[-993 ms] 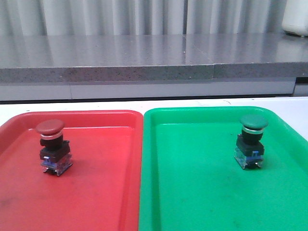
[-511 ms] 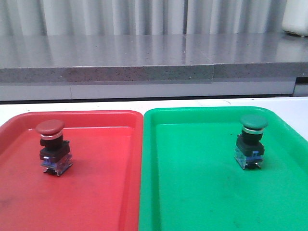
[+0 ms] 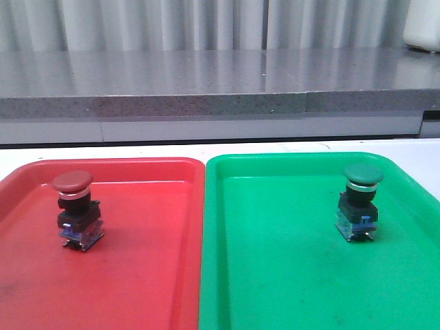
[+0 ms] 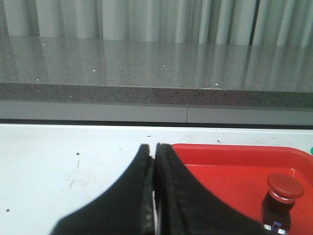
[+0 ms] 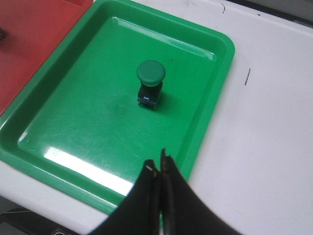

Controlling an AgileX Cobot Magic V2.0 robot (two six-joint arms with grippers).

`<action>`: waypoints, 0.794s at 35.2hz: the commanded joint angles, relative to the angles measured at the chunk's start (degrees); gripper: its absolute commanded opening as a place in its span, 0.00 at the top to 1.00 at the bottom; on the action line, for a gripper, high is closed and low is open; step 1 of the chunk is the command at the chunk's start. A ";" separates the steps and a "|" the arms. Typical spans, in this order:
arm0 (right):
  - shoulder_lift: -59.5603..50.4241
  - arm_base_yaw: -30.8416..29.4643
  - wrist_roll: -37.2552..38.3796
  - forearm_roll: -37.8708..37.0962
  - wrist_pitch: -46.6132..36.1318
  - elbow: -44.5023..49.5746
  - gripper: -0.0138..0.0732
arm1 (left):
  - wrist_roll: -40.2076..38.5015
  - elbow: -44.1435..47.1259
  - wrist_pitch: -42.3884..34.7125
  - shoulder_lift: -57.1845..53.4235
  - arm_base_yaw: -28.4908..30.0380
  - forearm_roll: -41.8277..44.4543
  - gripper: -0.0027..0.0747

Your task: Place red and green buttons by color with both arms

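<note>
The red button [image 3: 75, 208] stands upright in the red tray [image 3: 137, 275], at its left side. The green button [image 3: 359, 201] stands upright in the green tray [image 3: 275, 275], a little right of its middle. No arm shows in the front view. My left gripper [image 4: 152, 147] is shut and empty, low over the white table beside the red tray's edge [image 4: 234, 152], with the red button [image 4: 282, 198] off to its side. My right gripper [image 5: 159, 159] is shut and empty, above the green tray's near rim [image 5: 195, 147], apart from the green button [image 5: 150, 82].
A grey stone ledge [image 3: 206, 82] runs behind the white table [image 3: 412, 148], with pale curtains beyond. A white object [image 3: 423, 24] stands on the ledge at the far right. The trays sit side by side, touching.
</note>
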 commanded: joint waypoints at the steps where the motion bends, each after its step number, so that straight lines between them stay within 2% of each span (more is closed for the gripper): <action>1: 0.11 0.01 -0.39 -0.67 -3.41 -1.36 0.92 | -0.10 1.29 -7.04 -1.06 0.85 -2.61 0.99; 11: 0.16 0.01 -0.39 -0.67 -3.44 -1.36 0.92 | -0.10 1.43 -7.14 -1.06 -0.30 -0.38 0.99; 20: 0.16 0.01 -0.39 -0.67 -3.44 -1.36 0.92 | -0.10 1.43 -7.29 -1.06 -4.75 -0.38 0.99; 28: 0.16 0.01 -0.39 -0.67 -3.44 -1.36 0.92 | -0.10 1.43 -7.80 -1.06 -4.41 -0.38 0.99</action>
